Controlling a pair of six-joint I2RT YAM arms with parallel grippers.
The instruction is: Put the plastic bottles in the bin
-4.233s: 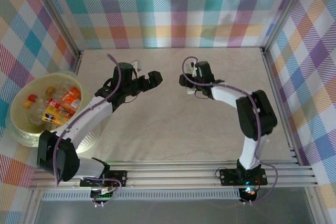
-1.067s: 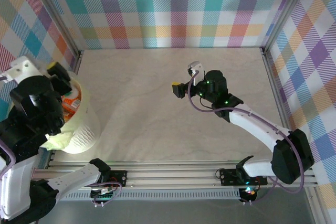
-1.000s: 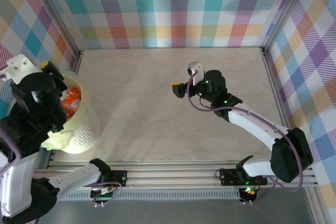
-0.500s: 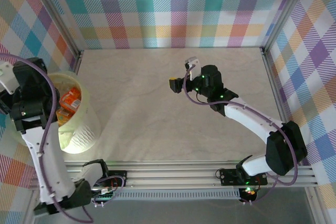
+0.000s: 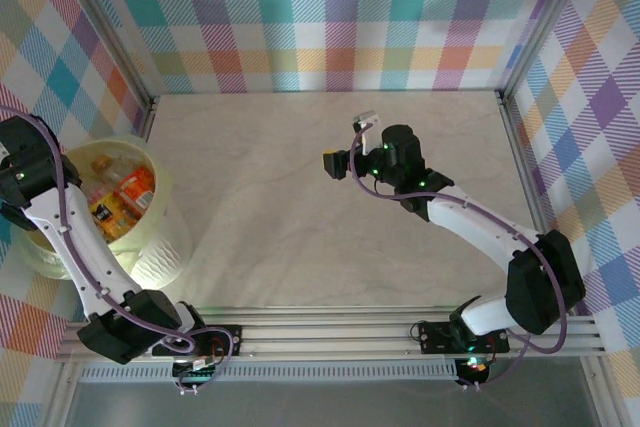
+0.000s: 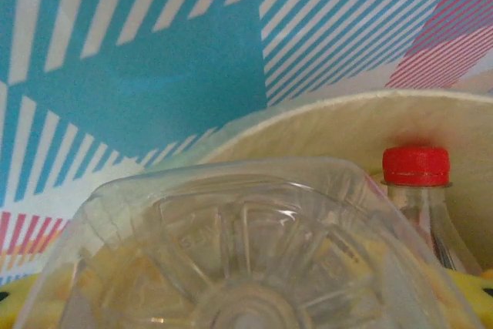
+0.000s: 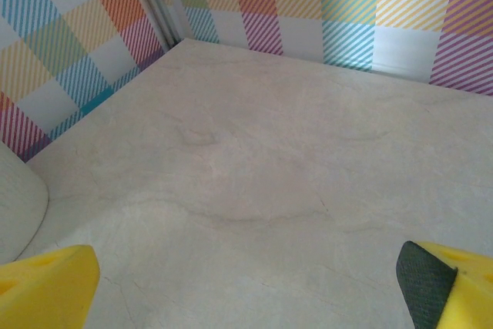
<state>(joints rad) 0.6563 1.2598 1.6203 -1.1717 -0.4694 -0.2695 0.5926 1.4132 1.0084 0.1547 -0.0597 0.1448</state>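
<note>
Left arm [image 5: 62, 222] is at the bin [image 5: 165, 247]; right pincer [image 7: 246, 283] gapes empty, left pincer unreadable.

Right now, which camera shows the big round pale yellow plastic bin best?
Top external: the round pale yellow plastic bin sits nearly whole at the table's left edge, bottles visible inside. Left wrist shows a curve of its wall behind a clear bottle base. Right wrist catches a sliver of its side.

Overhead camera behind the arm bases, looking down on table [image 5: 300, 197] and bin [image 5: 160, 252], left wrist camera close against a clear bottle [image 6: 231, 267] inside that bin, right wrist camera low, facing ahead past its fingertips [image 7: 46, 279] over the same table.
</note>
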